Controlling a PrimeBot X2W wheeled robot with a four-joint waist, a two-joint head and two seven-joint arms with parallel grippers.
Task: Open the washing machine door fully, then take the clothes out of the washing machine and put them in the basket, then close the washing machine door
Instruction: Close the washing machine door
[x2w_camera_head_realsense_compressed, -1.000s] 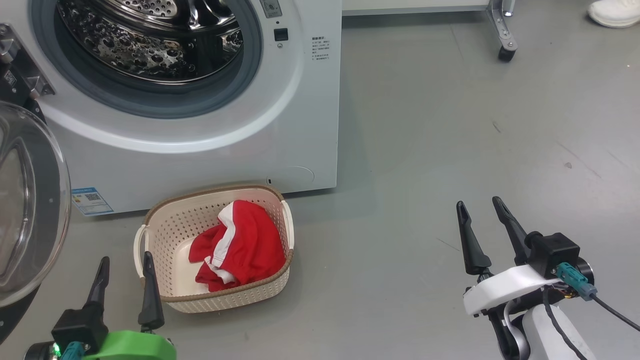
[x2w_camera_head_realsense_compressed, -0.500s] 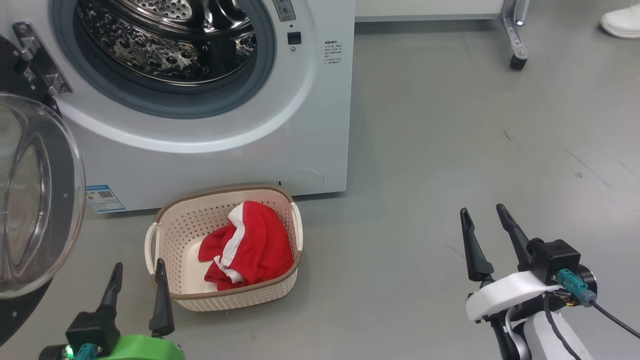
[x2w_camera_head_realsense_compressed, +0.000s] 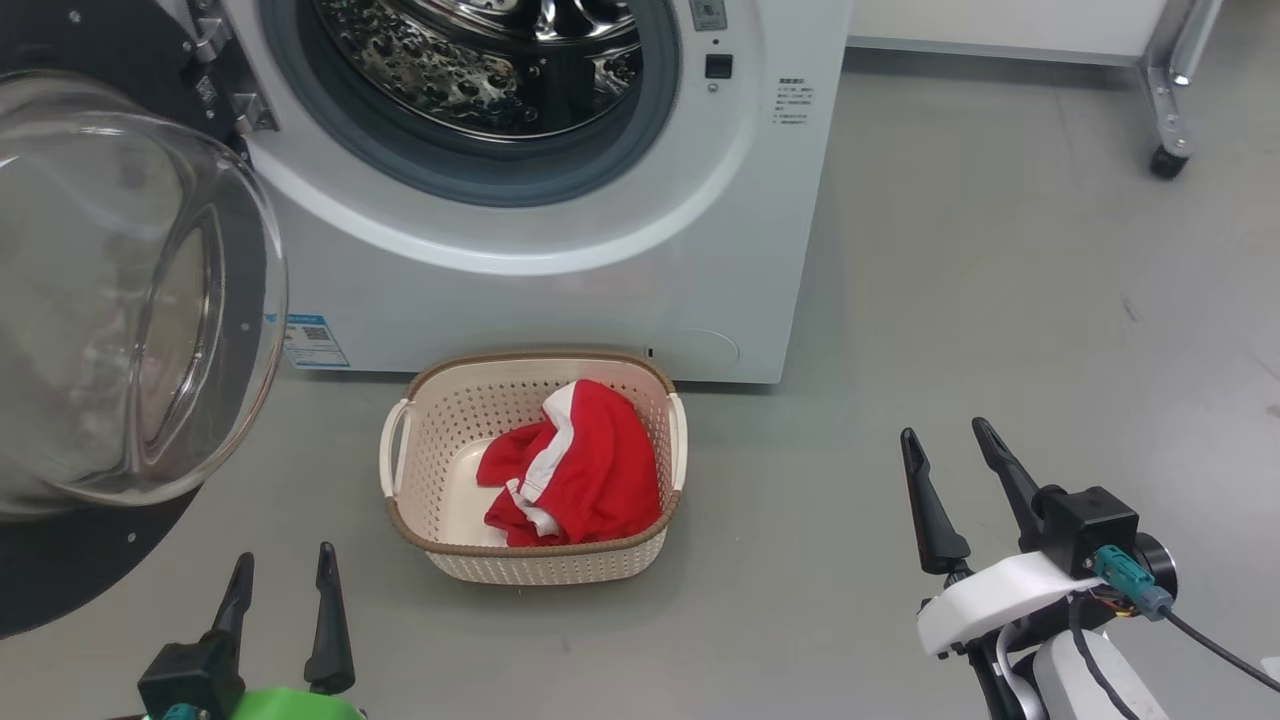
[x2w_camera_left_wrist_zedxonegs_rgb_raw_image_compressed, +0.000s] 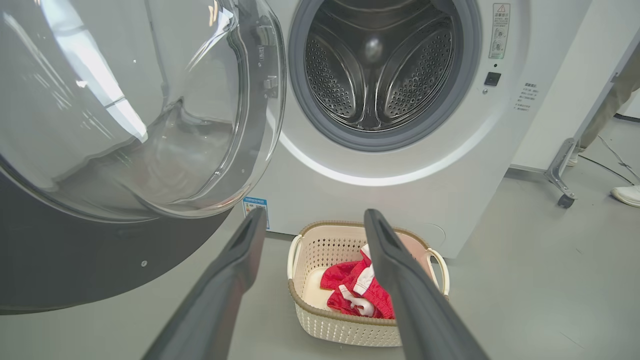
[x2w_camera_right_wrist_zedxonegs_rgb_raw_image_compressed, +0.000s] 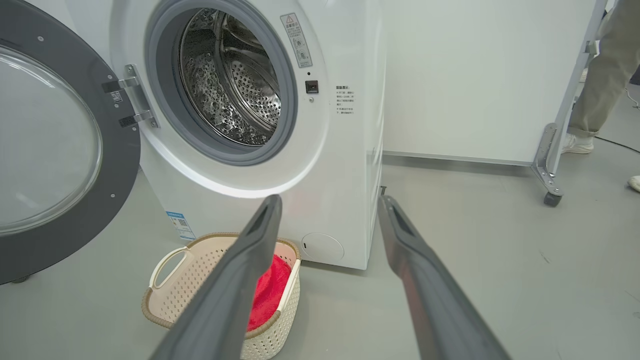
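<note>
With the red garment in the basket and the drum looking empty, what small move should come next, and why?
Probably move the left gripper toward the door and its black rim, to start swinging it shut. The clothes lie in the basket, the drum looks empty, and the door stands wide open on the robot's left, nearest that open, empty gripper.

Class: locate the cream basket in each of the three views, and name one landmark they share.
Head view: basket lower centre, on the floor before the washing machine.
Left wrist view: bottom, just right of centre.
Right wrist view: bottom left.
Shared landmark: blue label sticker low on the machine.
</note>
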